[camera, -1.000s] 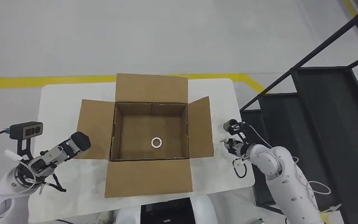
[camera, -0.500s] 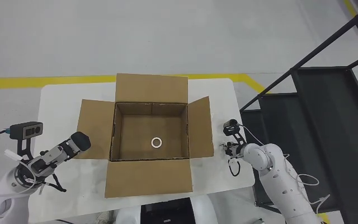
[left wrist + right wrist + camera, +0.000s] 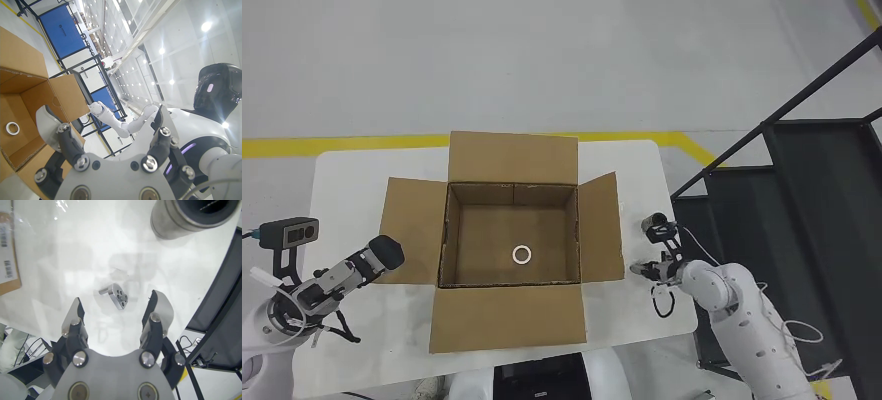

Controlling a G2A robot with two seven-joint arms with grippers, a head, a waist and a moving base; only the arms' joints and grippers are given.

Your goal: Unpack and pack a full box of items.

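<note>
The brown cardboard box (image 3: 512,157) sits open, flaps spread, on the white table (image 3: 632,170), with one white ring (image 3: 523,254) inside. The right gripper (image 3: 646,268) hangs wide apart over a small metal bracket (image 3: 116,296), and the left gripper (image 3: 103,113) is even wider.

The metal cylinder (image 3: 189,217) runs off the right wrist view's edge, and so does the box (image 3: 7,247) flap. From above, the metal bracket (image 3: 115,295) beneath the right gripper (image 3: 646,268) (3 o'clock of the box) is too small to tell.
</note>
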